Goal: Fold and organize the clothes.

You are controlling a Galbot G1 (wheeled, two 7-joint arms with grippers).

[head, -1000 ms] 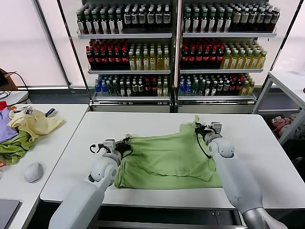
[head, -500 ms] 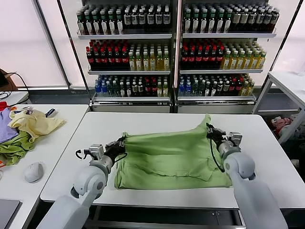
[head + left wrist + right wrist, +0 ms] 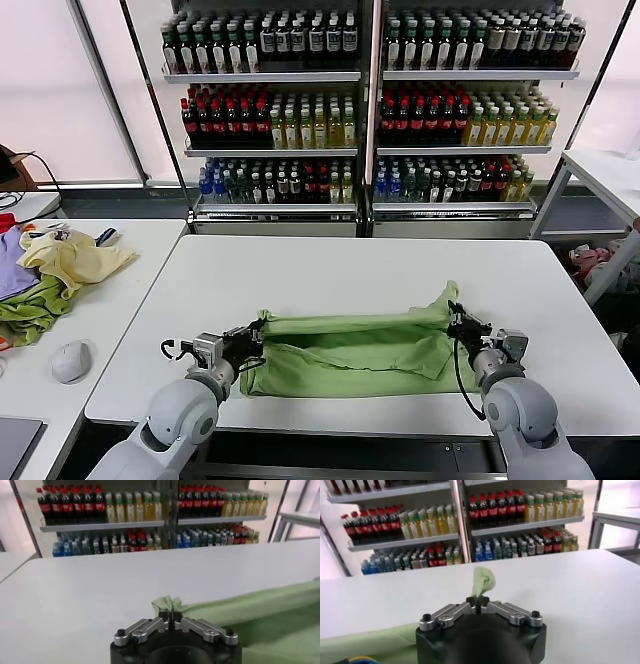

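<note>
The light green shirt (image 3: 350, 345) lies on the white table (image 3: 330, 265) near its front edge, folded into a long narrow band. My left gripper (image 3: 254, 335) is shut on the shirt's left corner, a bunched tuft of cloth (image 3: 167, 603) sticking out past the fingertips. My right gripper (image 3: 457, 318) is shut on the shirt's right corner, with a green flap (image 3: 483, 582) standing up from its closed jaws. Both grippers hold the upper edge stretched between them, just above the lower layer. The collar and the print patch are hidden.
A side table (image 3: 110, 300) at the left carries a pale yellow garment (image 3: 70, 258), darker green (image 3: 28, 310) and purple cloth, and a grey mouse (image 3: 70, 360). Drink shelves (image 3: 370, 100) stand behind. Another white table (image 3: 610, 170) is at the far right.
Both grippers have pulled the shirt's far edge toward the front of the table, folding the shirt over itself into a narrow band. The grippers now sit nearer me.
</note>
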